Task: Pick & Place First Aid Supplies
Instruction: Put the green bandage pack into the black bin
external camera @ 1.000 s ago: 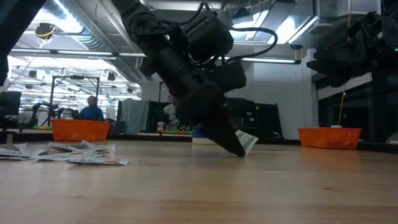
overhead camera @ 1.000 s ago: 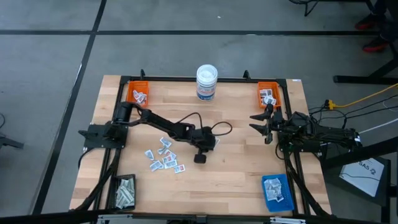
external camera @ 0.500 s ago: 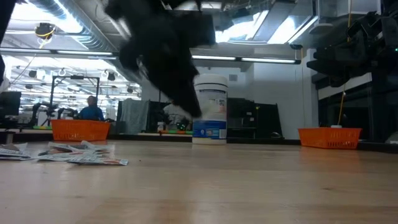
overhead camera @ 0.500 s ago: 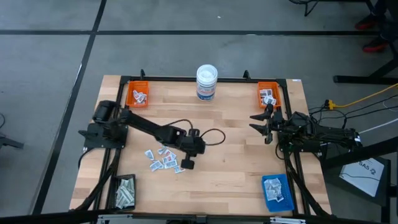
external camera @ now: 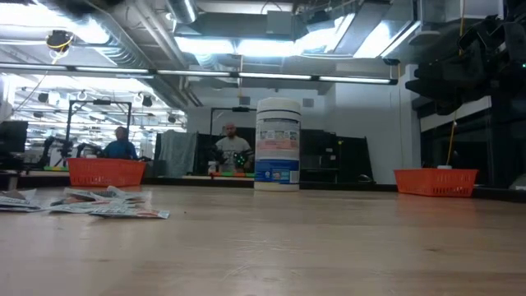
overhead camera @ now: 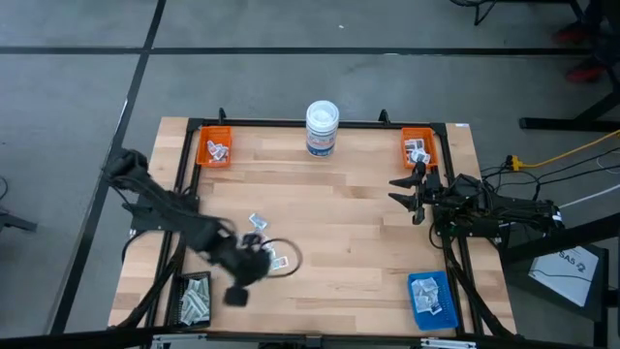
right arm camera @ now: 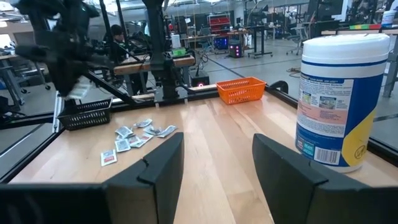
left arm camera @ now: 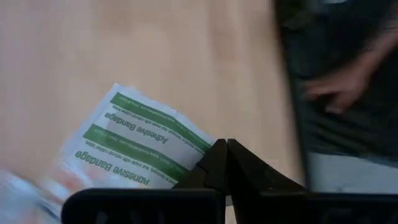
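The wooden desk [overhead camera: 339,213] carries an orange tray [overhead camera: 215,146] at each far corner [overhead camera: 418,147], a white tub [overhead camera: 322,129] between them, loose packets [overhead camera: 260,225] left of centre, a black basket [overhead camera: 194,299] and a blue tray [overhead camera: 430,296] at the near corners.

Left hand [overhead camera: 235,294] blurred; bandage packet [left arm camera: 140,147] partly hidden.

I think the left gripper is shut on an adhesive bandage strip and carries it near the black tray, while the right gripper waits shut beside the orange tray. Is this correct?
Not fully. The right gripper is open, not shut: the right wrist view shows its fingers apart. The rest holds: the left gripper is shut on the adhesive bandage strip, near the black tray, and the right gripper waits beside the orange tray.
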You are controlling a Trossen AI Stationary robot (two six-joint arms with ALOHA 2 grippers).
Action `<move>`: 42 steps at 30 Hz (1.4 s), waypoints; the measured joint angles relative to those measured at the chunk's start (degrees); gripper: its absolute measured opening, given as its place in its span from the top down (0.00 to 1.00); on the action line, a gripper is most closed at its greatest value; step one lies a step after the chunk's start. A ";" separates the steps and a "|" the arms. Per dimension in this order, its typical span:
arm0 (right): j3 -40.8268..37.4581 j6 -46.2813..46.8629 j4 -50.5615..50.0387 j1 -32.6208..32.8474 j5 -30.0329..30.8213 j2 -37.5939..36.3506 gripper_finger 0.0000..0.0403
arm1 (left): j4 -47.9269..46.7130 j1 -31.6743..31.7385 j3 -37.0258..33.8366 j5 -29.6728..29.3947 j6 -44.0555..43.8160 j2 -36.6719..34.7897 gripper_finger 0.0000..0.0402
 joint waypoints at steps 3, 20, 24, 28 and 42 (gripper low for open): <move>0.00 0.02 0.01 0.02 0.01 0.00 0.53 | -1.56 -5.40 0.00 1.95 -12.71 -3.27 1.00; 0.01 0.02 0.03 0.01 0.02 -0.01 0.53 | -8.08 -31.71 -0.32 -1.11 -68.46 -8.89 1.00; 0.01 0.02 0.03 0.02 0.02 -0.01 0.53 | -10.37 -33.69 -0.51 -3.53 -72.04 -8.02 1.00; 0.00 0.02 0.03 0.02 0.01 -0.02 0.53 | -12.63 -34.30 -0.52 -2.16 -74.25 -6.22 1.00; 0.00 0.01 0.03 0.02 0.03 0.00 0.53 | -16.39 -34.03 -0.61 -1.89 -67.83 4.17 0.99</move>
